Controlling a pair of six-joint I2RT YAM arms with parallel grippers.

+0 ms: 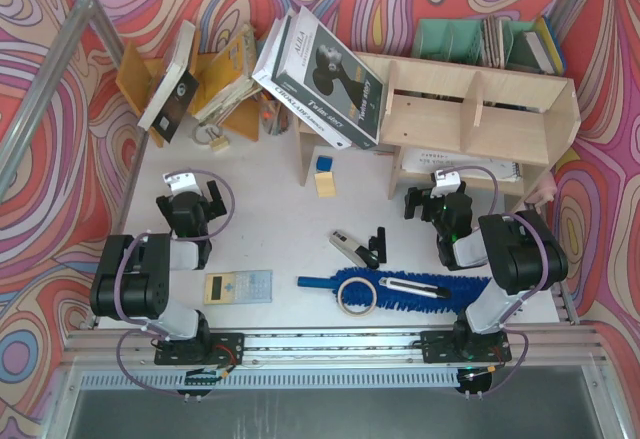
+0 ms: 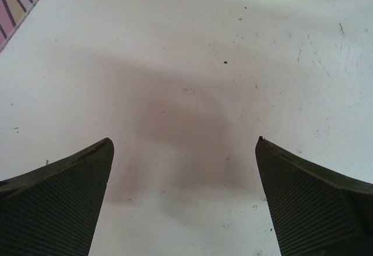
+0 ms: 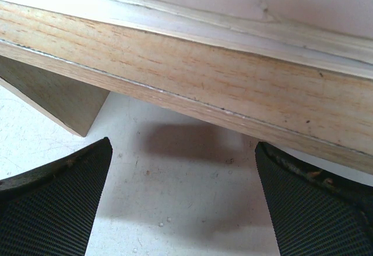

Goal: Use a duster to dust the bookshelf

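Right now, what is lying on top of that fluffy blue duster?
A pale tape ring and a black-and-silver utility knife lie on the bright-blue fluffy duster; the fluff beneath them is hidden.

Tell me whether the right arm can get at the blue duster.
Probably yes. The duster lies on the table near that arm's base, and the right gripper, by the bookshelf, is open and empty. A utility knife on the fluff and a tape roll at its handle end crowd the grasp.
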